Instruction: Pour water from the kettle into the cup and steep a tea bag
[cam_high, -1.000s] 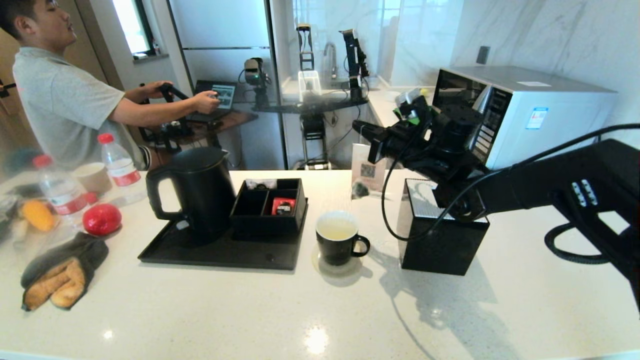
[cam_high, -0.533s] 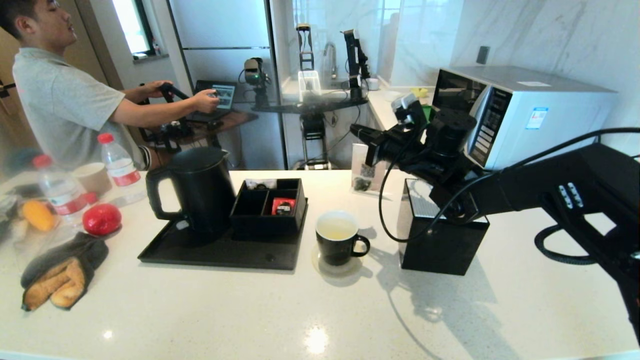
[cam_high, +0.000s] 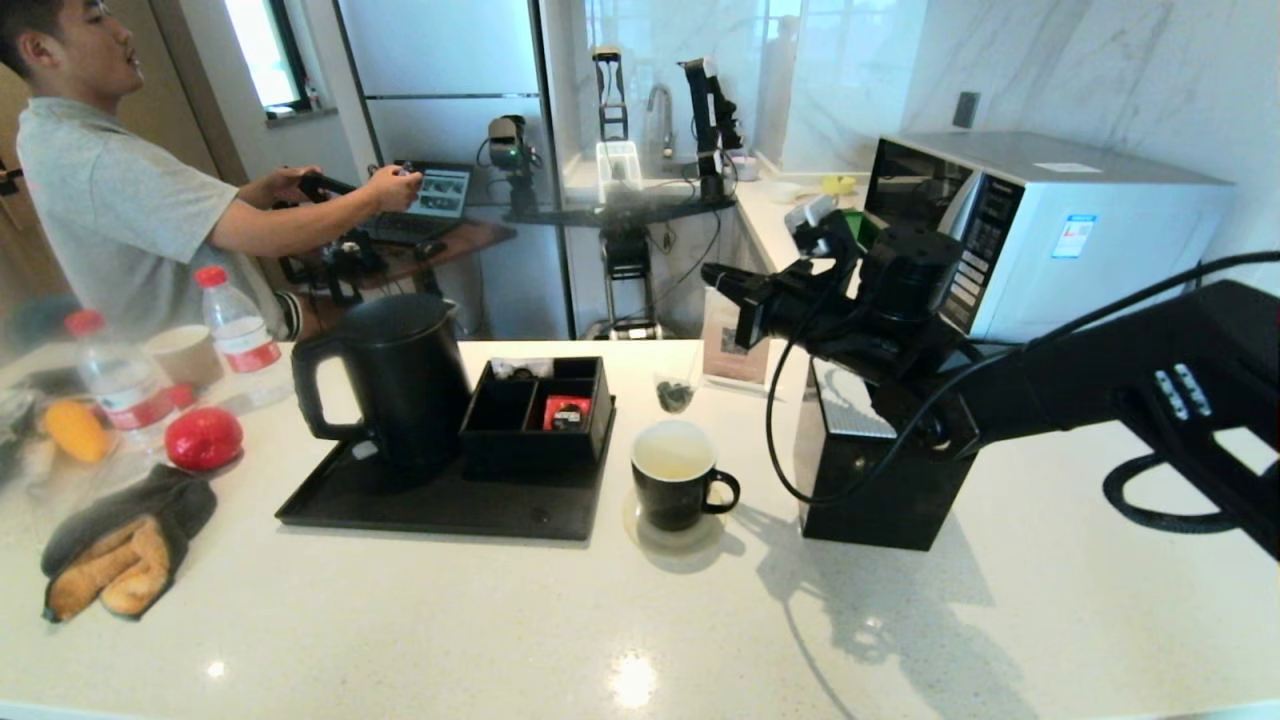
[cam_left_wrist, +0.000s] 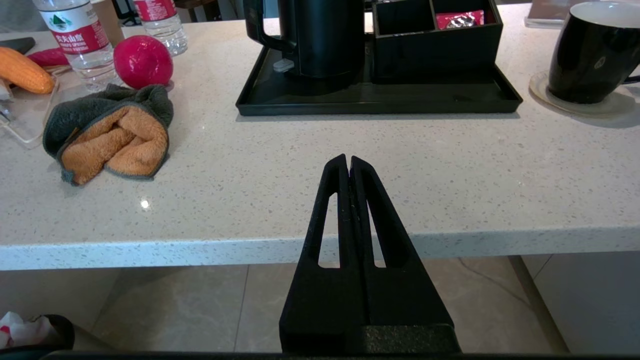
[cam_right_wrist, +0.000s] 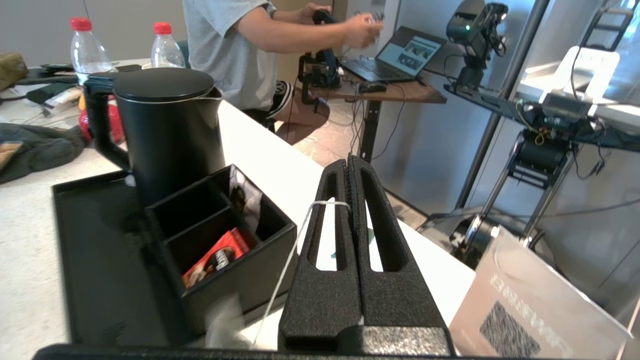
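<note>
Head view: my right pincer (cam_high: 722, 282) is clamped on the string of the tea bag (cam_high: 675, 396), which hangs in the air just behind the cup (cam_high: 676, 473), apparently above rim level. Water (cam_high: 672, 460) sits in the cup. Kettle (cam_high: 395, 385) stands on the tray (cam_high: 420, 515), well apart. My left pincer (cam_left_wrist: 348, 162), pressed together and empty, hovers near the counter (cam_left_wrist: 320, 200) front edge.

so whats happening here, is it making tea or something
Yes. The right gripper is shut on the string of the tea bag, which dangles in the air just behind the cup, not yet in it. The cup already holds water. The kettle sits on its tray. The left gripper is shut, parked by the counter's edge.
</note>
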